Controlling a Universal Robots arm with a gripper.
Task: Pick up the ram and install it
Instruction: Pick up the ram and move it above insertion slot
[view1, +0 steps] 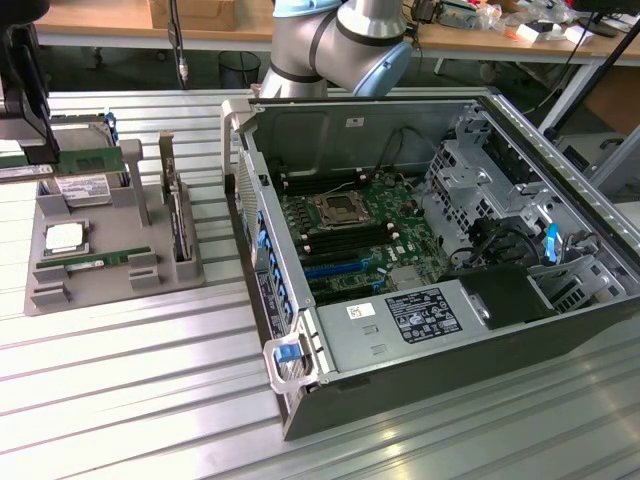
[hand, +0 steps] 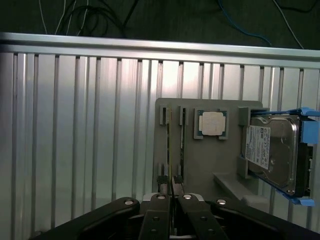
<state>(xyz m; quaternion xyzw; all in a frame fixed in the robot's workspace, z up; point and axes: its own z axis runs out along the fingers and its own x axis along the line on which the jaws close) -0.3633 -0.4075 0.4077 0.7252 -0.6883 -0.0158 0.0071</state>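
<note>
Firmly pressed together, the gripper (hand: 171, 197) pinches the ram (view1: 95, 160), a thin green stick held above the near side of the grey tray (view1: 110, 290), over the ram slots. A second green stick (view1: 95, 262) lies near the tray's near edge beside a processor (view1: 65, 238). An open computer case (view1: 400, 380) stands at the exterior view's right.

**Bare metal, matt plastic, green board**

Ribbed bare aluminium for the table (view1: 120, 400), satiny and streaked with glare. Matt grey plastic for the holder (view1: 110, 288). Green circuit board for the ram (view1: 95, 161). Matt black on the gripper (hand: 171, 182). Dull grey sheet metal for the computer case (view1: 480, 375), glossy blue plastic on its latches (view1: 287, 352). Polished metal and a white paper label (hand: 257, 145) on the hard drive (hand: 280, 150).
</note>
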